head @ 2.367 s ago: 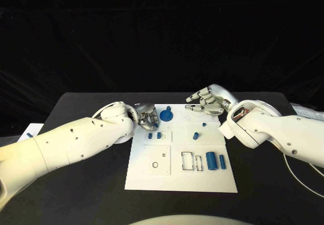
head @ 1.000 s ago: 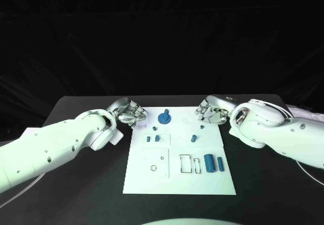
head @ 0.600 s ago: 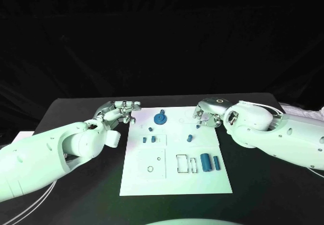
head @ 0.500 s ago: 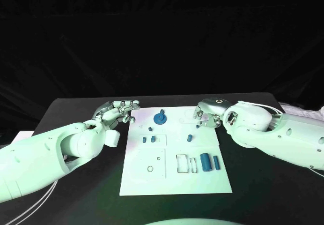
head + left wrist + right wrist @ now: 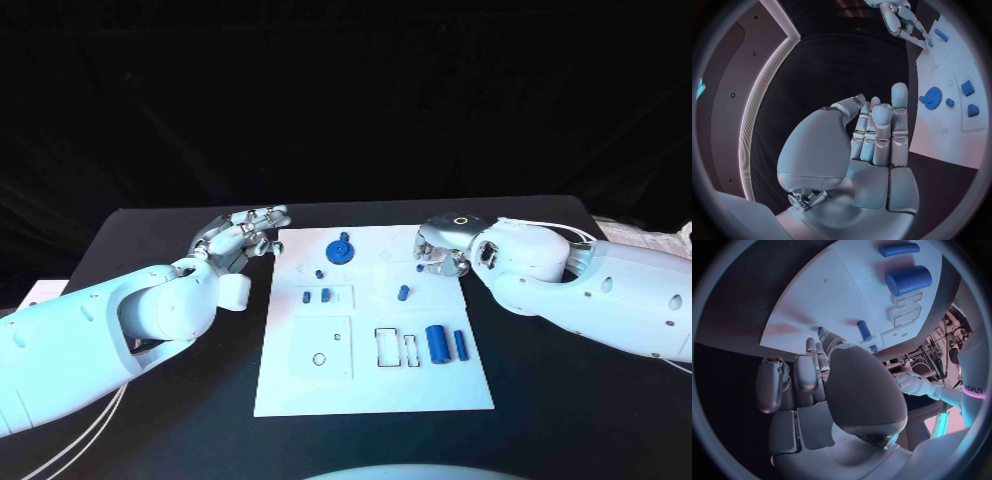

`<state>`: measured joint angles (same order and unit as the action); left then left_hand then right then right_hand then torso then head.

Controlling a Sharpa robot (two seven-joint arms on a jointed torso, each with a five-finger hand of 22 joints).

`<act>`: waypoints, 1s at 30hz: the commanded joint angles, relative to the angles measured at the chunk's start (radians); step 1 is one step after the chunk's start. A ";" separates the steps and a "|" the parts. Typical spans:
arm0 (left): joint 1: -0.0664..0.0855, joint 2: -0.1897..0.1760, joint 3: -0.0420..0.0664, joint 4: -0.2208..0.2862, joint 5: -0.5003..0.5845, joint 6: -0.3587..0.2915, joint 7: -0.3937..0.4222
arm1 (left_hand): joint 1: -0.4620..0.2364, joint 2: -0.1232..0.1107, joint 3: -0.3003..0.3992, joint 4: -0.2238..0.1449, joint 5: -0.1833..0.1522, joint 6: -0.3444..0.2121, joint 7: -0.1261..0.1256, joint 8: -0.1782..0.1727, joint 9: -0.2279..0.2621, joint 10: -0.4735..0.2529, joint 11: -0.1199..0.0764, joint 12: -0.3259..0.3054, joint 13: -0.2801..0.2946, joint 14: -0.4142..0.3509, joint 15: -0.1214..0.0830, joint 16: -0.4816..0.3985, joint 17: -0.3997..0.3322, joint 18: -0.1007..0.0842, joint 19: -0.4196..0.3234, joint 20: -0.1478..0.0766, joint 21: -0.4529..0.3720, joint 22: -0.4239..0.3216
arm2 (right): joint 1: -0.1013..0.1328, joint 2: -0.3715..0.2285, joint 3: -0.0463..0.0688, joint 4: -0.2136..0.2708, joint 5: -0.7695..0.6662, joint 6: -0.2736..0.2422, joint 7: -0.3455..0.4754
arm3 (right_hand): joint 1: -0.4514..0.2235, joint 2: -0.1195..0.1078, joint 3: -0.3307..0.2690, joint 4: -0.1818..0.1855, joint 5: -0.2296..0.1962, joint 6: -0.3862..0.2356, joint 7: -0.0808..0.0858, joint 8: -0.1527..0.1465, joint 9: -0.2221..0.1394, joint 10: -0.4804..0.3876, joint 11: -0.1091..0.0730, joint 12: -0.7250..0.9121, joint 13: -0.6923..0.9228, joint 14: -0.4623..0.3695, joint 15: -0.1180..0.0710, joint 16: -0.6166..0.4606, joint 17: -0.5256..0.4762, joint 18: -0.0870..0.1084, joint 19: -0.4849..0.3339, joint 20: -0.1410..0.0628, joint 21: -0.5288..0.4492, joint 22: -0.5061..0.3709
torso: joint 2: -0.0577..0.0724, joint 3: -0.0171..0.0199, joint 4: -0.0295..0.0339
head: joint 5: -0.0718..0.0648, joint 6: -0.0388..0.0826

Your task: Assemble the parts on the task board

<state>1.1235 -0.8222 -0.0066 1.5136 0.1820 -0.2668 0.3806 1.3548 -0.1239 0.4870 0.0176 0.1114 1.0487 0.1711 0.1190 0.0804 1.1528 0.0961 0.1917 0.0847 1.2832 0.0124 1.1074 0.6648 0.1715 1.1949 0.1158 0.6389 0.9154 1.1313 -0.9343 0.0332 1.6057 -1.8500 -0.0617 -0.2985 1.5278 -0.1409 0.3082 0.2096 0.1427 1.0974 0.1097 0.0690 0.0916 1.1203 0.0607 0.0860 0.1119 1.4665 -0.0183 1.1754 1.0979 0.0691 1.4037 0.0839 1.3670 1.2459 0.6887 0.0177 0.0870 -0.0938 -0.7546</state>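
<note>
- Two hands are seen: the left hand, fingers extended and holding nothing; the right hand, fingers curled in, nothing visibly held.
- Nine blue parts are counted on the one task board, among them a gear and a thick cylinder.
- The board lies on the black bench, between both hands.

A black table stands before a dark black draped backdrop.
</note>
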 commanded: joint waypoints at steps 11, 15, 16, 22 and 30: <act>0.000 -0.004 0.001 0.014 0.021 0.005 0.025 | -0.007 0.003 -0.015 -0.002 -0.001 0.004 -0.001 0.006 -0.002 -0.002 -0.001 0.009 0.001 -0.007 -0.001 -0.002 -0.005 0.012 -0.001 -0.002 -0.015 -0.007 | -0.012 0.023 -0.001 -0.024 -0.013 0.039 0.007 | -0.009 0.007 0.023 -0.002 -0.002 0.011 -0.003 -0.001 0.001 0.014 -0.007 -0.002 -0.017 0.034 -0.008 -0.006 -0.004 0.002 0.001 -0.007 -0.004 0.001 | 0.000 0.0009 -0.0006 | 0.002 -0.001; 0.000 -0.005 0.001 0.018 0.021 0.004 0.023 | -0.007 0.003 -0.016 -0.003 0.000 0.003 0.000 0.006 -0.003 -0.003 -0.001 0.010 0.001 -0.006 -0.001 -0.002 -0.004 0.012 -0.001 -0.002 -0.016 -0.008 | -0.016 0.029 -0.001 -0.029 -0.008 0.040 0.011 | -0.011 0.010 0.031 -0.005 0.000 0.017 -0.004 0.000 0.003 0.022 -0.008 0.000 -0.023 0.035 -0.007 -0.003 -0.003 0.001 0.004 -0.007 -0.002 0.004 | 0.000 0.0009 -0.0002 | 0.002 -0.001; 0.000 -0.005 0.001 0.018 0.021 0.004 0.023 | -0.006 0.003 -0.016 -0.003 0.000 0.002 0.000 0.007 -0.003 -0.004 -0.001 0.010 0.001 -0.006 -0.001 -0.002 -0.004 0.012 -0.001 -0.002 -0.016 -0.008 | -0.017 0.030 -0.001 -0.029 -0.008 0.041 0.012 | -0.012 0.010 0.034 -0.006 0.001 0.019 -0.004 0.001 0.003 0.025 -0.008 0.000 -0.025 0.035 -0.007 -0.003 -0.003 0.001 0.004 -0.007 -0.001 0.005 | 0.000 0.0008 0.0002 | 0.003 -0.003; 0.000 -0.006 0.001 0.020 0.021 0.007 0.017 | -0.004 0.004 -0.018 -0.005 0.000 0.000 0.000 0.007 -0.003 -0.006 -0.001 0.012 0.001 -0.007 -0.001 -0.002 -0.007 0.012 0.000 -0.002 -0.018 -0.009 | -0.021 0.035 -0.001 -0.036 -0.004 0.048 0.014 | -0.017 0.017 0.051 -0.014 0.001 0.036 -0.004 0.003 0.007 0.046 -0.009 0.004 -0.036 0.036 -0.005 -0.005 -0.010 0.000 0.007 -0.006 0.001 0.009 | -0.001 0.0006 -0.0007 | 0.003 -0.005; 0.000 -0.006 0.001 0.019 0.019 0.010 0.009 | -0.003 0.004 -0.022 -0.007 0.000 -0.004 0.001 0.007 -0.005 -0.011 0.001 0.013 0.000 -0.009 0.000 -0.003 -0.010 0.011 0.001 -0.002 -0.020 -0.011 | -0.022 0.039 -0.001 -0.041 -0.006 0.059 0.014 | -0.008 0.044 0.087 -0.046 -0.021 0.070 -0.007 0.012 0.018 0.089 -0.014 0.008 -0.043 0.038 -0.007 0.002 -0.010 -0.001 0.013 -0.007 0.007 0.018 | -0.002 0.0008 -0.0004 | 0.002 -0.006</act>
<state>1.1232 -0.8283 -0.0066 1.5303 0.1972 -0.2672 0.3872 1.3549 -0.1238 0.4727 0.0099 0.1114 1.0486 0.1711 0.1229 0.0773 1.1489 0.0998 0.2015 0.0843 1.2833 0.0125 1.1075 0.6557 0.1712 1.1950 0.1158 0.6228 0.9050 1.1136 -0.8963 0.0345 1.5650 -1.8508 -0.0368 -0.2942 1.5150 -0.1114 0.3904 0.1633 0.1223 1.1617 0.1019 0.0768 0.1063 1.2045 0.0482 0.0917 0.0669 1.4664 -0.0182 1.1755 1.0884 0.0691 1.4110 0.0767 1.3712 1.2643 0.6876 0.0185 0.0866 -0.0907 -0.7604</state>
